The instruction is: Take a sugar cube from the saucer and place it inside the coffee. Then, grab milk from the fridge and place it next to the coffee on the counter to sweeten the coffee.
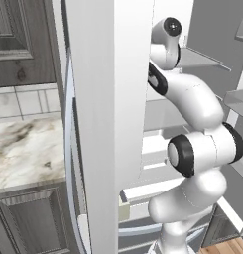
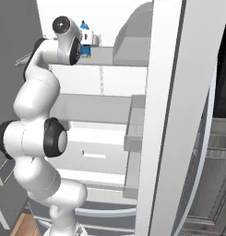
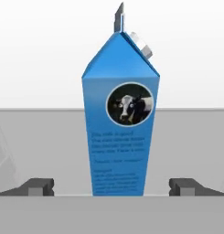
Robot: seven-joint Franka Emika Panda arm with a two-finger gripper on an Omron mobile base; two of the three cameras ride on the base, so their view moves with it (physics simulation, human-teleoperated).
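- Fingers spread wide, touching nothing.
- Milk upright between the fingertips, clear of both.
- Fridge shelf beneath, white back wall beyond.

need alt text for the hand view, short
A tall blue milk carton with a gabled top, white cap and a round cow picture stands upright on a pale grey fridge shelf, centred in the frame. The end effector is open, one dark finger tip on each side of the carton's base, not touching it.
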